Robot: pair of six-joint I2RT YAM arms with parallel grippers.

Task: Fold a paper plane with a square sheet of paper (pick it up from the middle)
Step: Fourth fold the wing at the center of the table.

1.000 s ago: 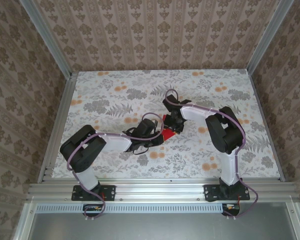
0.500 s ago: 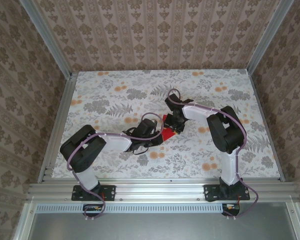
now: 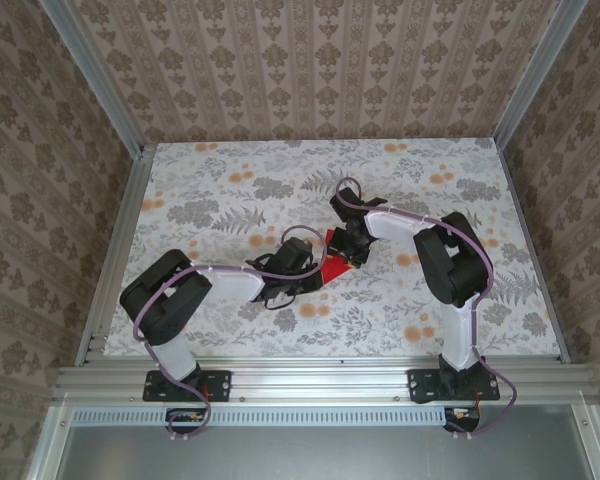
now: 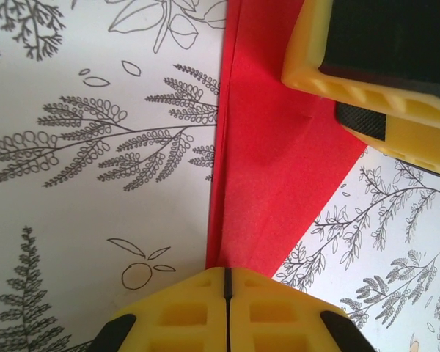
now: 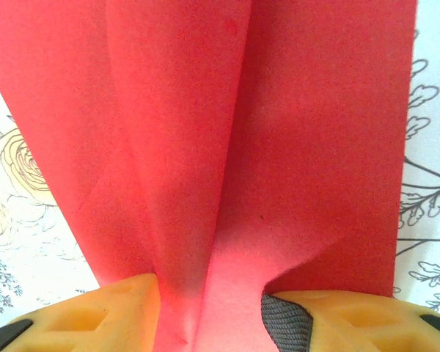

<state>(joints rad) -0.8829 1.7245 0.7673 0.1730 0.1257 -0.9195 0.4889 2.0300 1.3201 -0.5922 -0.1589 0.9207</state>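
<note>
— Floral tabletop (image 3: pixel 230 180); where's the red square sheet of paper (image 4: pixel 268 169)?
— Mid-table, partly creased, no dart yet. Left gripper (image 4: pixel 226 282) pinches its tip shut; right gripper (image 5: pixel 209 312) half-open, straddling a ridge.

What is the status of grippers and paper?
Left gripper shut on the red paper, at its tip. Right gripper jaws apart astride a raised fold, grip unclear. Floral table around it.
</note>
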